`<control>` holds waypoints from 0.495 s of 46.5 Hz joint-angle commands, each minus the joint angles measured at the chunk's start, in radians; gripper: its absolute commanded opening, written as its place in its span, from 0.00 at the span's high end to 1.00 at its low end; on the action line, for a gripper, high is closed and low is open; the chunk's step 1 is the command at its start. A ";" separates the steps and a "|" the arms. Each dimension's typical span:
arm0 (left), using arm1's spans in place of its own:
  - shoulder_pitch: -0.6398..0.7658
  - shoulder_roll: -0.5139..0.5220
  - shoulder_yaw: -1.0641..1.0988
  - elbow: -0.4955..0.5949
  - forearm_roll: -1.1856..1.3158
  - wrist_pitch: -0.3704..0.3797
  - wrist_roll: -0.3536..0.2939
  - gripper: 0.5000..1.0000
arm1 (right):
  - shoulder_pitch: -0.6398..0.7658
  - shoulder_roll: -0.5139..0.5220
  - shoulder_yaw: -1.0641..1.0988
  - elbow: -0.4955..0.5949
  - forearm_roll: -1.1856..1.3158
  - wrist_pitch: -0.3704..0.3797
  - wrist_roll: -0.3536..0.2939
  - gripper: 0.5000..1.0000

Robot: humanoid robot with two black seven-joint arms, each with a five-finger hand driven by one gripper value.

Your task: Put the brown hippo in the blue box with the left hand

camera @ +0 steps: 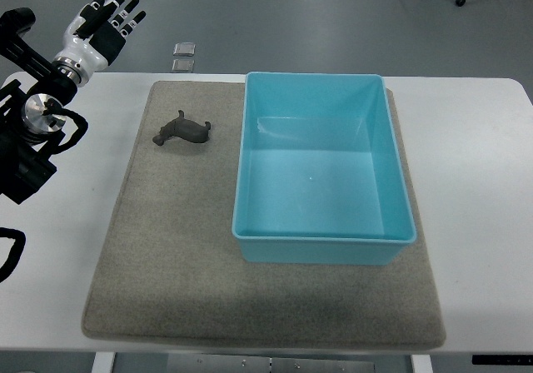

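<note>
The brown hippo (181, 130) lies on its side on the grey mat (166, 248), near the mat's far left part. The blue box (323, 238) stands on the mat to the right of the hippo and holds nothing. My left hand (112, 17) is at the far left, beyond the table's back edge, well away from the hippo. Its fingers are spread and hold nothing. My right hand is out of view.
The mat lies on a white table (483, 181). Two small square pads (184, 56) lie on the floor beyond the table's back edge. Black cables and arm parts (25, 140) sit at the left edge.
</note>
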 commanded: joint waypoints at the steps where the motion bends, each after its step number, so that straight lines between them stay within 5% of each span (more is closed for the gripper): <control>1: 0.000 0.000 0.000 0.001 -0.001 0.000 0.000 0.01 | 0.000 0.000 0.000 -0.001 0.000 0.000 0.000 0.13; 23: 0.002 0.007 0.003 0.009 0.003 -0.003 0.003 0.01 | 0.000 0.000 0.000 0.001 0.000 0.000 0.000 0.13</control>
